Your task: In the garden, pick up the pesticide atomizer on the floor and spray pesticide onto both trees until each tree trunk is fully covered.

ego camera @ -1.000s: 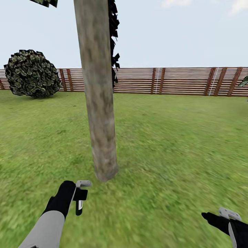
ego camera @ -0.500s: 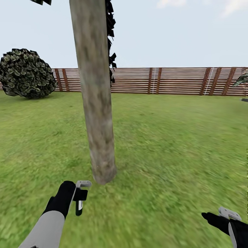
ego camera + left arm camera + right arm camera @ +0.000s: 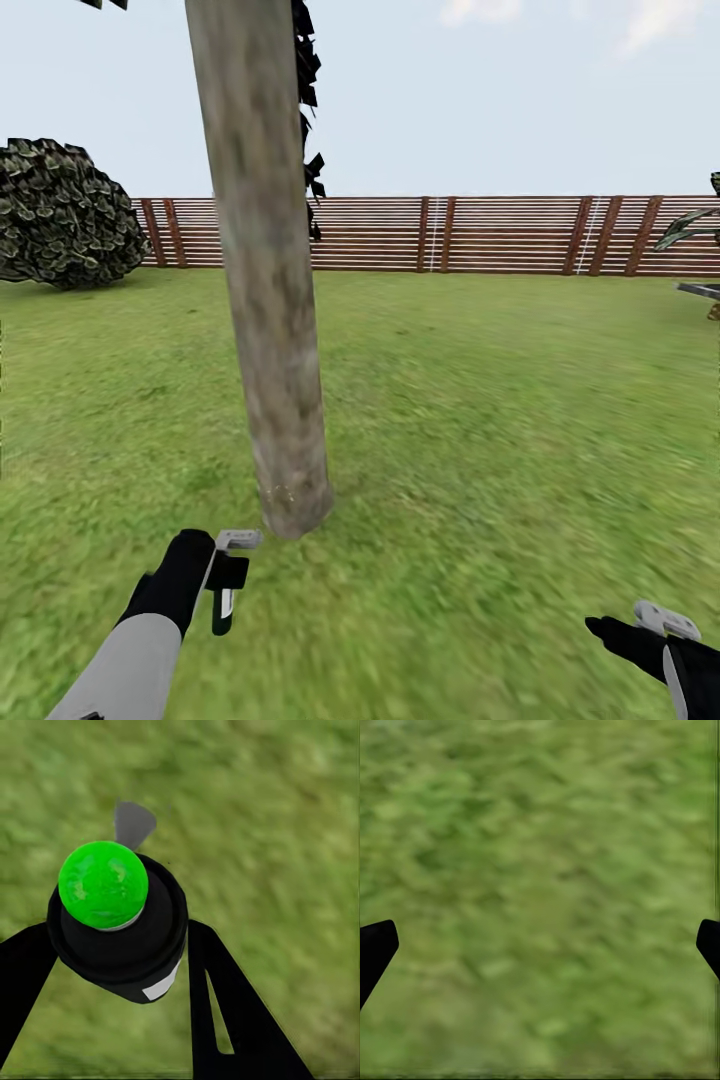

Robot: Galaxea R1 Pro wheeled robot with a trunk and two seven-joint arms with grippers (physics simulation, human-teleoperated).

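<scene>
I'm seeing the floor stretching as mottled grass to its fenced far edge, a tree trunk and a bush standing on it.

one tree trunk, one round bush, one fence, one sprayer, two grippers.

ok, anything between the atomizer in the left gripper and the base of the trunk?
Head view: only bare grass separates the atomizer, held in the left gripper, from the trunk base. No object sits in that short stretch.
</scene>
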